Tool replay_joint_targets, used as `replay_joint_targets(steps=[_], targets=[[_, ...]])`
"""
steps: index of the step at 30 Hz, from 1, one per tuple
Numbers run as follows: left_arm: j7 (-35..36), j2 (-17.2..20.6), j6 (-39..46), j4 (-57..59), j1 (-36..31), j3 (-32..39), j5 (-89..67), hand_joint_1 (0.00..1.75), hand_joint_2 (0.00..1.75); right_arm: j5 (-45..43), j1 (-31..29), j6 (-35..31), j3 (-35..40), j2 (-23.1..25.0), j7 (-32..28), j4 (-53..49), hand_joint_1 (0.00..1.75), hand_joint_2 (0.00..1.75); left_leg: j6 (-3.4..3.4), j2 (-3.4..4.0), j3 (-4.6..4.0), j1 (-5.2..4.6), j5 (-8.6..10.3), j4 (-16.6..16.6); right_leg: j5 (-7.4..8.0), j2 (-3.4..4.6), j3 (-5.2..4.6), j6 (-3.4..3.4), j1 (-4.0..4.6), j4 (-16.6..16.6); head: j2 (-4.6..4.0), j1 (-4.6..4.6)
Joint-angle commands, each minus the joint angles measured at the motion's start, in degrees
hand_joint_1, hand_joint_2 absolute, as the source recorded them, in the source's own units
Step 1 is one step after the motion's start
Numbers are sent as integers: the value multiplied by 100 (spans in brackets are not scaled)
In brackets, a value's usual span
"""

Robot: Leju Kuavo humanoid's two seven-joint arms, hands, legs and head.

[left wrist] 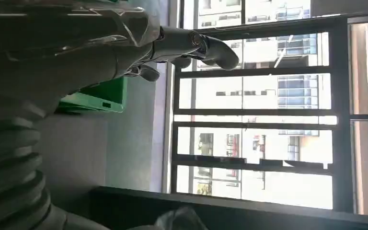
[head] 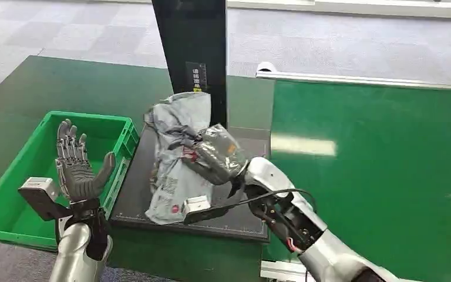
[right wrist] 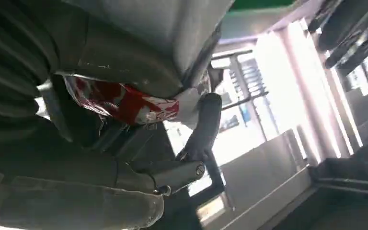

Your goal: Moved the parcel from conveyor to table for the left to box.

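My left hand (head: 77, 167) is raised, fingers spread and holding nothing, over the green box (head: 12, 194). The parcel (head: 179, 153), a limp, crinkly, light-looking bag on the black table (head: 134, 197), is gripped by my right hand (head: 217, 155); I'd grab bunched folds.

Grey crumpled plastic parcel (head: 179, 155) with red-and-black printing lying lengthwise on black mat, running from 12 o'clock end at black post toward 6 o'clock end at mat's near edge. Green box (head: 35, 170) sitting open at parcel's 9 o'clock, just beside mat.
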Motion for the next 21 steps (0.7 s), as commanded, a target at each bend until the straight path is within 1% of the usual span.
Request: replay_joint_targets(steps=[1, 4, 6, 7, 8, 13, 14, 15, 16, 17, 18, 19, 20, 21], targets=[[-26, 211, 16, 610, -410, -299, 206, 0, 175, -533, -485, -42, 985, 486, -48, 2250, 175, 175, 4, -2, 11, -3, 3, -7, 1, -7, 13, 2, -2, -8, 2, 0], [-57, 184, -28, 755, -544, -390, 246, 0, 175, -896, -502, 55, 651, 494, -32, 2456, 175, 175, 4, -10, 0, -7, 6, -3, 2, -17, 8, 3, -6, -9, 0, 0], [-8, 166, -33, 782, -620, -386, 255, 0, 175, -1194, -504, 147, 326, 457, 45, 2332, 175, 175, 4, -13, -11, -7, 9, 1, 5, -22, 1, 2, -7, -7, 0, 2], [21, 164, -32, 775, -632, -381, 257, 0, 175, -1372, -486, 262, 157, 430, 81, 2234, 169, 175, 5, -17, -14, -9, 12, 1, 7, -28, -1, 3, -8, -8, 2, -2], [65, 177, -39, 778, -631, -384, 262, 0, 175, -1717, -409, 409, -158, 379, 128, 2050, 124, 175, 3, -11, -13, -12, 5, 5, 3, -18, -4, 3, -11, -4, 2, 0], [58, 191, -43, 783, -610, -379, 261, 0, 175, -1726, -408, 456, -176, 329, 131, 1999, 124, 175, 2, -11, -7, -11, 4, 4, 5, -18, -2, 3, -10, -6, 2, 0], [58, 191, -43, 783, -610, -379, 261, 0, 175, -1726, -408, 456, -176, 329, 131, 1999, 17, 175, 2, -9, -4, -12, 3, 2, 5, -15, -2, 4, -10, -7, 0, -2], [102, 197, -66, 803, -589, -383, 284, 0, 175, -1960, -304, 431, -431, 284, 193, 1823, 35, 175, 2, -9, -4, -11, 5, -1, 6, -18, -2, 3, -9, -9, 0, 0], [97, 212, -72, 851, -584, -395, 270, 0, 175, -2153, -220, 444, -650, 180, 185, 1619, 157, 175, 2, -9, -5, -9, 3, 2, 5, -16, -1, 4, -8, -8, 2, -2], [102, 212, -85, 884, -584, -392, 294, 0, 175, -2303, -148, 442, -838, 105, 182, 1439, 175, 175, 3, -10, -4, -9, 3, 1, 5, -16, -2, 5, -8, -8, 0, -2], [100, 225, -102, 924, -587, -399, 324, 0, 175, -2469, -49, 426, -1091, 7, 190, 1153, 171, 175, 4, -16, -4, -8, 6, -2, 6, -24, 1, 5, -7, -12, 2, -2], [93, 227, -103, 936, -587, -398, 339, 0, 175, -2571, 6, 429, -1231, -50, 176, 964, 145, 175, 4, -22, -6, -9, 7, 1, 5, -28, 0, 6, -8, -11, 0, -2], [89, 227, -107, 939, -584, -406, 345, 0, 175, -2887, 99, 523, -1490, -66, 120, 749, 30, 175, 4, -19, -8, -9, 6, 2, 5, -24, -4, 6, -8, -10, 0, -2], [88, 226, -116, 942, -582, -423, 350, 0, 175, -3108, 196, 645, -1667, -114, 130, 496, 0, 175, 7, -21, -12, -8, 8, 3, 8, -30, -3, 7, -6, -13, 0, 0]])
